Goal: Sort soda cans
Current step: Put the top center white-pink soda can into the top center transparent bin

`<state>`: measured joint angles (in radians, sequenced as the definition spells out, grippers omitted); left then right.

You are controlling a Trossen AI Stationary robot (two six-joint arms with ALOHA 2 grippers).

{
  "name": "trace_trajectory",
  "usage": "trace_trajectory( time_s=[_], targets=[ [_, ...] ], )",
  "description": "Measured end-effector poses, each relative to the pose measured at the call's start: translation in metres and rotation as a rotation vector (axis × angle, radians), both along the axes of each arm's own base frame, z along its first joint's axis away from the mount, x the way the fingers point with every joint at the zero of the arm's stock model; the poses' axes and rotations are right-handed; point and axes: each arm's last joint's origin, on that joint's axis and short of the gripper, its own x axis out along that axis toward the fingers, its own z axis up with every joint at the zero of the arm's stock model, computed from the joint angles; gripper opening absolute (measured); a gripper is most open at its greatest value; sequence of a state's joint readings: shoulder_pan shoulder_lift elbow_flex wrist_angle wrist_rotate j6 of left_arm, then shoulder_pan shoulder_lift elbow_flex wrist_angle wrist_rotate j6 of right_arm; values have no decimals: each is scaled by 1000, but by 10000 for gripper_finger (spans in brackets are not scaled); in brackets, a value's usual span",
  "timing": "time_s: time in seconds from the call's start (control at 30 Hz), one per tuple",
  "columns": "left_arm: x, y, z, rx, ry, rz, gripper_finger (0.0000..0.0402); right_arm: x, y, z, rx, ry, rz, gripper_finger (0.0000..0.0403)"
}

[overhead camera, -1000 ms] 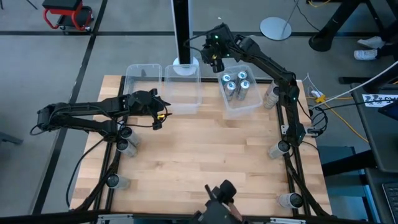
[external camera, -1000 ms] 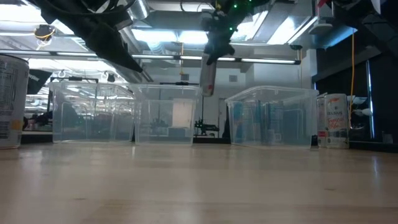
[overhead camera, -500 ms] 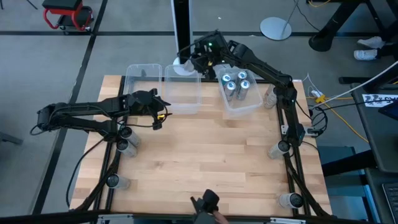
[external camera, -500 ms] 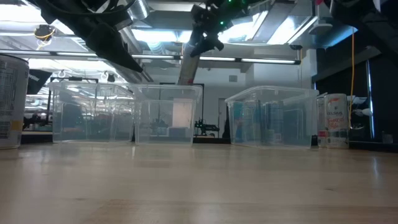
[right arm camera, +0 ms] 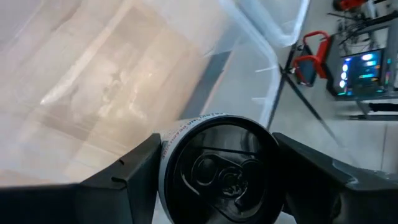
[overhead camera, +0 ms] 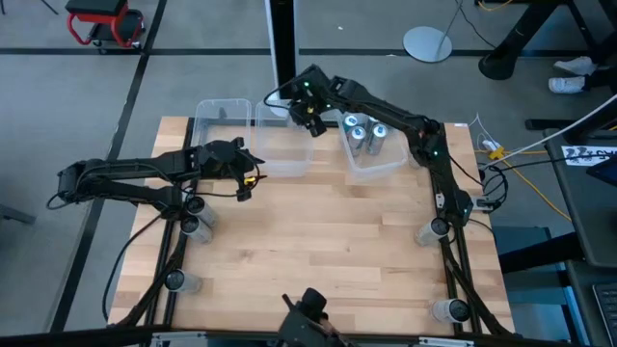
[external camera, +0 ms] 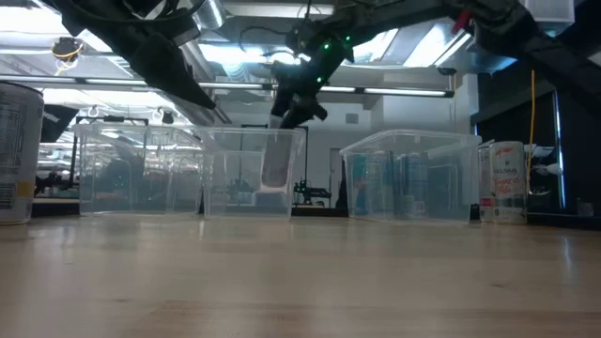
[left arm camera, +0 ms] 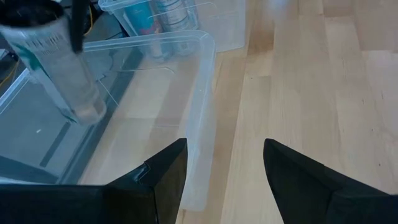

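Note:
My right gripper is shut on a silver soda can whose lower part dips into the middle clear bin. The can also shows in the left wrist view and end-on in the right wrist view. Several more silver cans stand upright in the right clear bin. The left clear bin holds no can that I can see. My left gripper hangs open over the table beside the middle bin's near left corner, with nothing between its fingers. My right gripper pinches the can's upper end between its two fingers, one on each side of the round wall. The fingers slant down from the table's far right. The can hangs below them, tilted, its lower end inside the middle bin, clear of the floor.
Single cans stand along the table's edges: three at the left, one at the far right, others on the right side. A big can shows close in the low view. The wooden table lies bare in front of the bins.
My right gripper has carried the can from beside the right bin's far left corner toward the table's left edge and down, tipping as it went. The can, which hung above the bins, now reaches tilted into the middle bin.

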<state>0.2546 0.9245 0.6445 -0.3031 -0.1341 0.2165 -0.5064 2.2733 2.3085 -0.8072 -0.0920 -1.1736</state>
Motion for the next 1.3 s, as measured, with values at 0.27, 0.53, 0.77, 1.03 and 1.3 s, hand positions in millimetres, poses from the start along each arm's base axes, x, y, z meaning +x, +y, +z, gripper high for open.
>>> trace_trajectory(
  time_s=[0.27, 0.53, 0.77, 1.03, 1.3],
  targets=[
    [0, 0, 0, 0, 0, 0, 200, 11, -7, -30, 18, 41, -7, 264],
    [0, 0, 0, -4, -2, 3, 200, 17, -10, -47, 16, 73, -22, 264],
    [0, 0, 0, -6, -3, 4, 200, 18, -9, -47, 9, 70, -23, 287],
    [0, 0, 0, -12, -4, 7, 200, 17, -13, -45, -67, 89, -89, 349],
    [0, 0, 0, -11, -4, 7, 200, 18, -13, -45, -74, 89, -89, 361]
  ],
)
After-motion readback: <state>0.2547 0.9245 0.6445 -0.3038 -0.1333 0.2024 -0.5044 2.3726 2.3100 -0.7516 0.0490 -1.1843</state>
